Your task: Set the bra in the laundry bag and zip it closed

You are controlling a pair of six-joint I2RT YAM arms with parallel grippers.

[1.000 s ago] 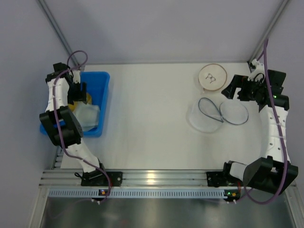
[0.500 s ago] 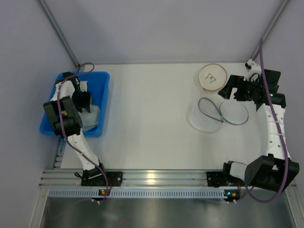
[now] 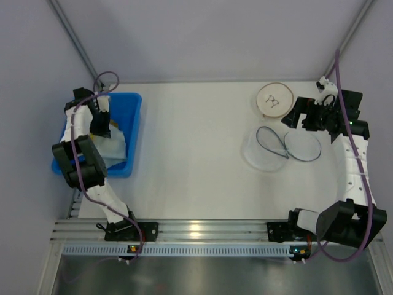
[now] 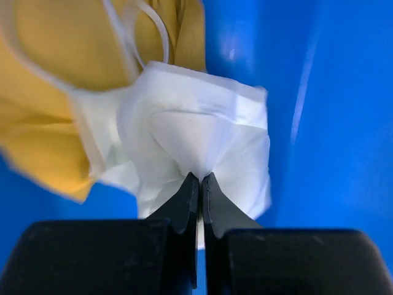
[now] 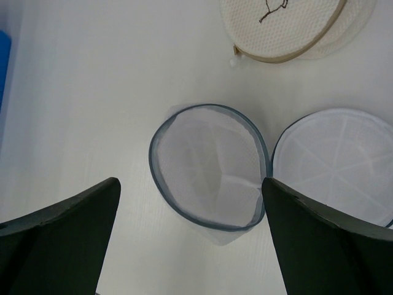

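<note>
The task is at its first step: the left hand (image 4: 200, 178) sits down in the blue plastic bin (image 3: 136, 117) with its jaws pressed together on a fold of the bra (image 4: 202, 132), so the pick looks made but the lift is not. The bra is soft, pale fabric (near-white in the wrist view, faintly minty from above), bunched into pleats at the pinch, with a thin strap looping over the yellow cloth (image 4: 55, 74) it lies against. The bin's walls are smooth and glossy. Across the tabletop (image 3: 196, 135), well apart from the bin, the laundry bag (image 5: 206, 166) lies unzipped: a round, translucent white mesh bowl with a dark zipper rim, its flat mesh lid (image 5: 338, 166) flopped open beside it and joined at one edge. The right hand (image 5: 190, 181) hovers above the bag with its fingers spread wide, holding nothing. Just beyond sits a white disc with a tan rim (image 5: 288, 24). Carrying, stuffing and zipping are all left to do.
</note>
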